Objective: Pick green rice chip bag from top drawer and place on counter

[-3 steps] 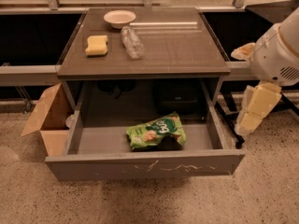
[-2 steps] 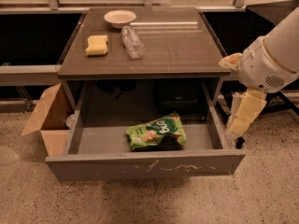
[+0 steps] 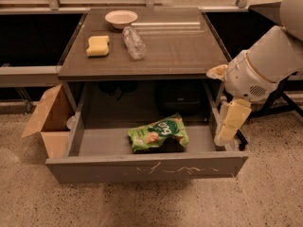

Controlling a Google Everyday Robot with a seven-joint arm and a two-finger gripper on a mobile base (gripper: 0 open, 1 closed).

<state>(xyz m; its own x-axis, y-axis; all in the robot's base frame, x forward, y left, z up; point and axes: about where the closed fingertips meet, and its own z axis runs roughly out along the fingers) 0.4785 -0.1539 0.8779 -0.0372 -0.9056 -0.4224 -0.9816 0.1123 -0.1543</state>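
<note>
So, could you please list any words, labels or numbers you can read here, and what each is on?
On the green rice chip bag in the top drawer: white lettering, too blurred to read.
No other text is visible: none on the counter, nor on the gripper at the drawer's right end.

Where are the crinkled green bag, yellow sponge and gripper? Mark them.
green bag (image 3: 158, 132): camera view, its middle.
yellow sponge (image 3: 98, 45): camera view, top face.
gripper (image 3: 226, 134): camera view, tip, at right wall of drawer (image 3: 94, 169).
</note>
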